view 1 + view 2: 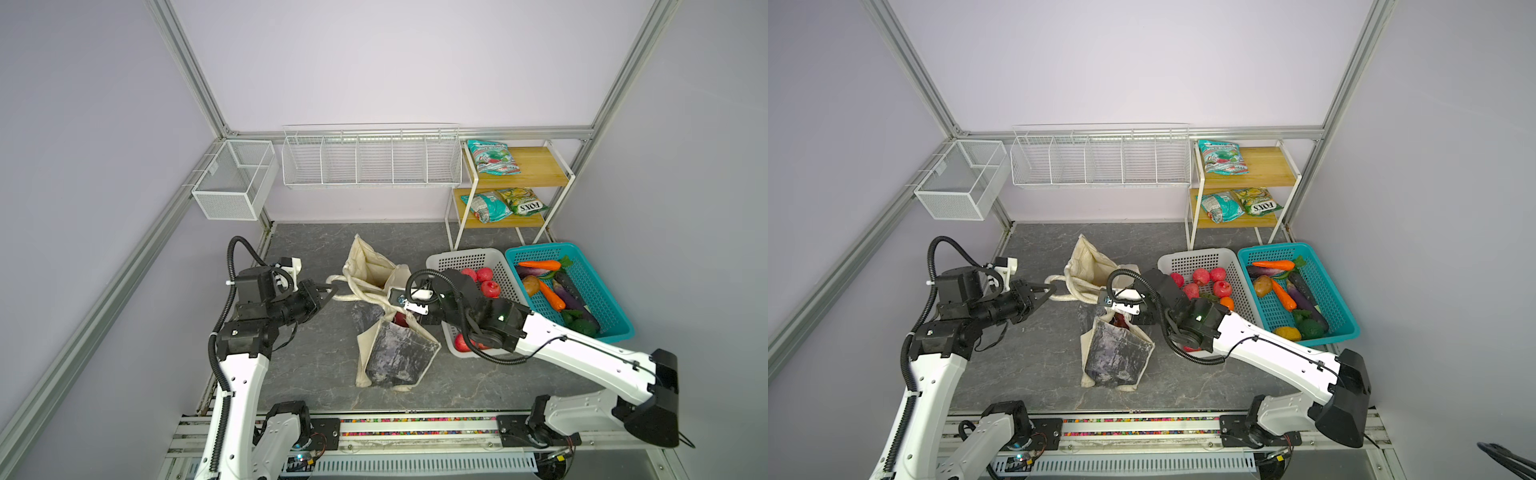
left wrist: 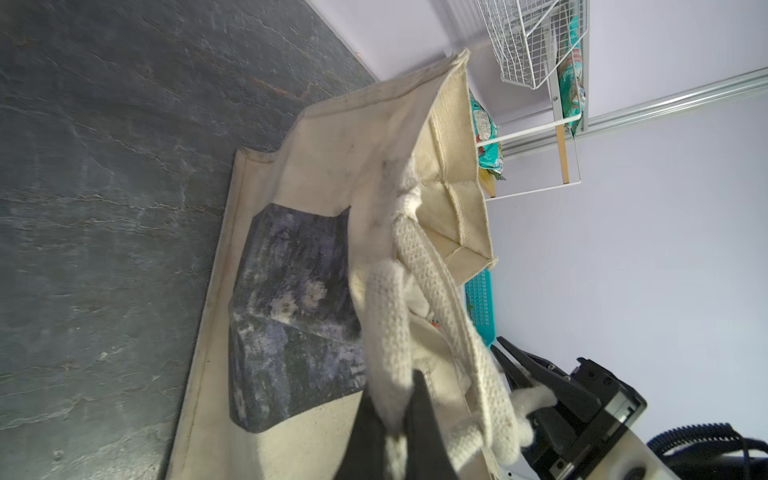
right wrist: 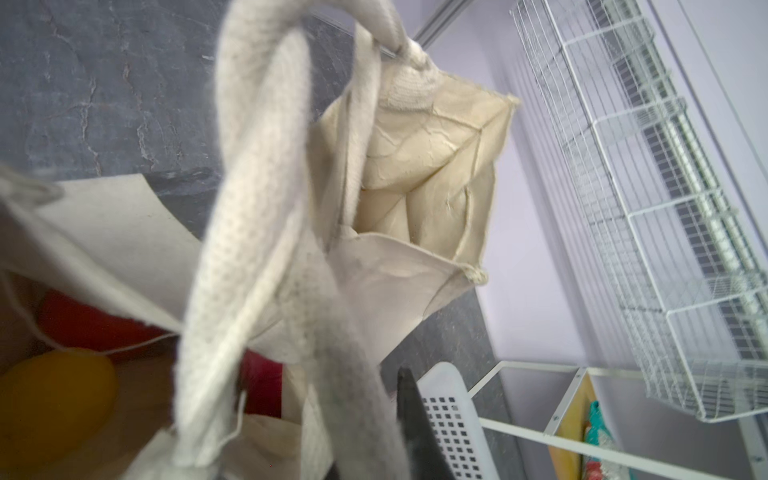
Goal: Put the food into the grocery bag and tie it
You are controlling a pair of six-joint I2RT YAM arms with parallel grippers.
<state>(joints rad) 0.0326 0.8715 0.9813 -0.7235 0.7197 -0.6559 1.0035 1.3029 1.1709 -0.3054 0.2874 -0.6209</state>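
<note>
The grocery bag stands upright on the dark table in both top views, a cream tote with a dark marbled panel. My left gripper is shut on one cream loop handle, held out to the bag's left. My right gripper is shut on the other handle at the bag's mouth; it also shows in the left wrist view. Inside the bag, the right wrist view shows food: a red-pink fruit and a yellow-orange fruit. Other contents are hidden.
Right of the bag stand a white perforated basket with red fruits and a teal basket with vegetables. At the back are a wooden shelf with snack packets, a long wire basket, and a mesh box.
</note>
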